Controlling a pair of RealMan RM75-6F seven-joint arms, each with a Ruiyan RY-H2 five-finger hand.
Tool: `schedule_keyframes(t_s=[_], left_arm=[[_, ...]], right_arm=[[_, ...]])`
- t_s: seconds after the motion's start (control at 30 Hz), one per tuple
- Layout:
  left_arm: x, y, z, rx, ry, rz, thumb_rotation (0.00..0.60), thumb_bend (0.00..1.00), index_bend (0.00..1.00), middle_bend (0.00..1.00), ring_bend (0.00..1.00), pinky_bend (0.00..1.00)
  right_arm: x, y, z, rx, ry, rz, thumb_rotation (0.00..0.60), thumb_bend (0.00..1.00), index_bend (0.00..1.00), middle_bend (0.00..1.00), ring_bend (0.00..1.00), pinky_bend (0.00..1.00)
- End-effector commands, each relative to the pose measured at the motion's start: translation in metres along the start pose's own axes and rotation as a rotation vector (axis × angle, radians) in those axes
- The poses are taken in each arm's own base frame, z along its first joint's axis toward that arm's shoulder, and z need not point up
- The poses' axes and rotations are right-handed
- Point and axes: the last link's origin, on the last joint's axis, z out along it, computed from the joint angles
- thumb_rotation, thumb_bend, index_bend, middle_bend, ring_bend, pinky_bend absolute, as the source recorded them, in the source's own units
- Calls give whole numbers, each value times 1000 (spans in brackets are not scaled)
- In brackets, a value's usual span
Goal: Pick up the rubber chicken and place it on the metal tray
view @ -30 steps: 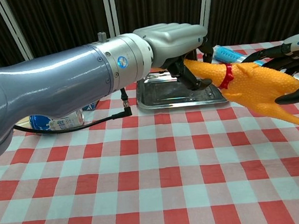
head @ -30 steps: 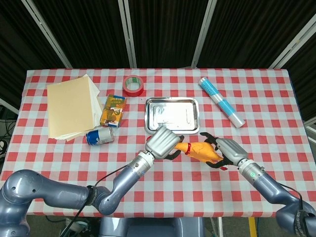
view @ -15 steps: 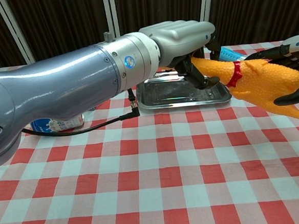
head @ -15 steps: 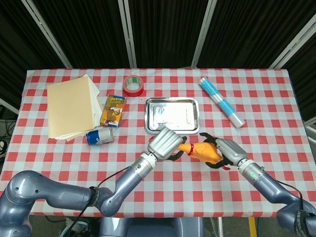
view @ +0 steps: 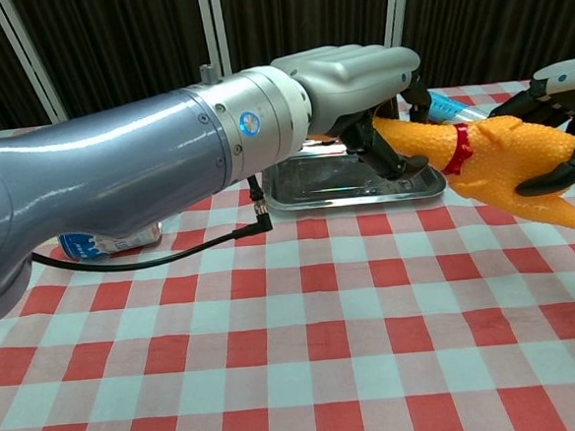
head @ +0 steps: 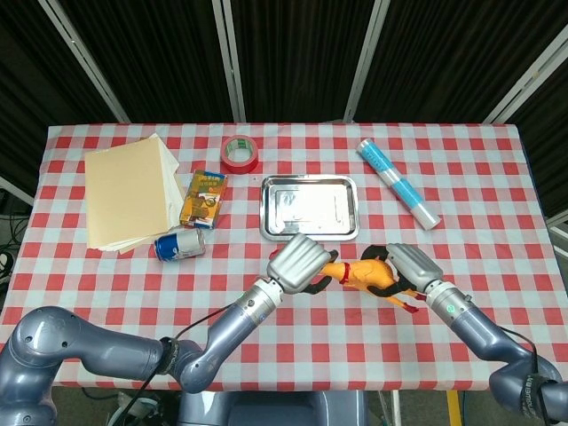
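Observation:
The yellow rubber chicken [head: 366, 274] with a red collar hangs well above the cloth, in front of the metal tray [head: 311, 211]. My left hand [head: 298, 261] curls its fingers around the chicken's head end. My right hand [head: 411, 265] grips the body from the right side. In the chest view the chicken [view: 506, 161] lies tilted, head up toward the left hand [view: 356, 73] and legs down to the right, with the right hand [view: 556, 108] wrapped over its back. The tray [view: 325, 185] sits empty behind the left hand.
A blue can [head: 180, 245] lies left of the tray, with a small orange box [head: 204, 198], a stack of tan folders [head: 129, 191] and a red tape roll [head: 240, 153] further back. A blue-and-white roll [head: 398, 184] lies at the back right.
The left hand and the chicken have drifted a little to the right, and the chicken sits slightly higher. The right hand's fingers have closed further around the body.

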Motion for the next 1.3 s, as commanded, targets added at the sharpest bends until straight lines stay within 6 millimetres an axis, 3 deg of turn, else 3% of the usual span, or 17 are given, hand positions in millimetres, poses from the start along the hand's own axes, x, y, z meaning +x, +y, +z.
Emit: schedule_keyframes(t_s=[0.03, 0.23, 0.43, 0.5, 0.7, 0.77, 0.83, 1.0, 1.07, 1.3], left_arm=[[0, 1, -1, -3, -7, -14, 600, 675, 655, 733, 635, 701], [0, 3, -2, -11, -13, -13, 600, 674, 655, 733, 635, 701], [0, 3, -1, -9, -14, -11, 600, 674, 654, 732, 635, 701], [0, 3, -1, -8, -14, -10, 600, 674, 653, 731, 635, 701], [0, -2, 1, 10, -6, -7, 600, 673, 652, 730, 635, 701], [0, -3, 1, 11, -5, -9, 600, 674, 651, 730, 635, 701], [0, -4, 1, 14, -4, -12, 600, 674, 651, 729, 634, 701], [0, -9, 0, 20, 7, -22, 600, 671, 651, 729, 634, 701], [0, -9, 0, 19, 8, -26, 600, 667, 651, 729, 634, 701], [-1, -13, -3, 20, 18, -36, 600, 664, 650, 729, 634, 701]], right_arm=[[0, 0, 1, 5, 7, -5, 600, 408, 1000, 994, 1000, 1000], [2, 1, 3, 8, 21, -12, 600, 509, 1000, 1000, 1000, 1000], [2, 3, 2, 11, 41, -2, 600, 516, 1000, 1000, 1000, 999], [2, 4, 0, 10, 49, 2, 600, 515, 947, 955, 957, 949], [2, 8, -8, 12, 53, 1, 600, 317, 349, 536, 489, 538], [2, 8, -10, 12, 45, -1, 600, 262, 97, 365, 302, 398], [2, 9, -12, 9, 29, -5, 600, 220, 0, 248, 184, 310], [-1, 10, -16, 12, 16, -1, 582, 155, 0, 119, 68, 204], [-2, 10, -16, 16, 20, -1, 542, 144, 0, 81, 35, 178], [0, 11, -20, 15, 29, -6, 524, 132, 0, 61, 13, 149]])
